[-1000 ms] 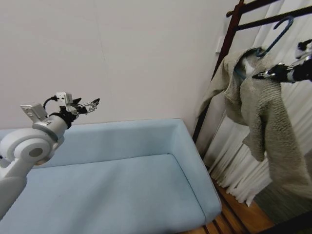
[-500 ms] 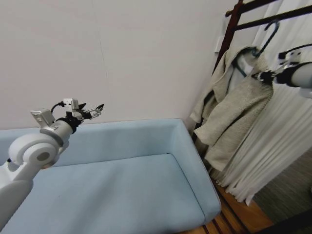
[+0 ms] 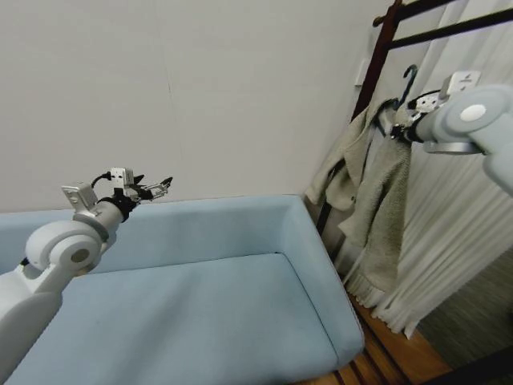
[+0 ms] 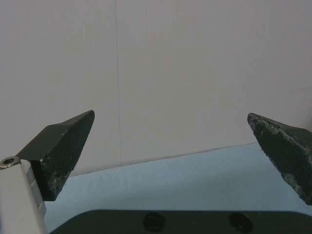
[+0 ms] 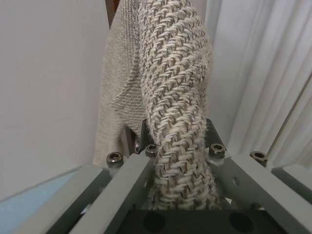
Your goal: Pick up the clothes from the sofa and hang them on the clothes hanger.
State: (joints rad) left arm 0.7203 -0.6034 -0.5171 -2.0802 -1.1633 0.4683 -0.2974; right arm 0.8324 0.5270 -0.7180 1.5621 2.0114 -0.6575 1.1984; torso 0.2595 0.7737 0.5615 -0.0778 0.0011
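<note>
Beside dark wooden clothes rack (image 3: 378, 64): right gripper (image 3: 403, 128) clamped on beige knit garment (image 3: 377, 200), hanging long-axis vertical from black hanger (image 3: 409, 80); hook sits below rack's rail, apparently unhooked. Left gripper (image 3: 158, 188), fingers spread and empty, well apart from rack.

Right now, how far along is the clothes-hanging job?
Done: the beige knitted garment is off the light blue sofa and on a dark hanger. In hand: the right pincer grips it beside the dark wooden rack. Left: its hook seems not yet over a rail. The left pincer hovers open above the sofa back.
</note>
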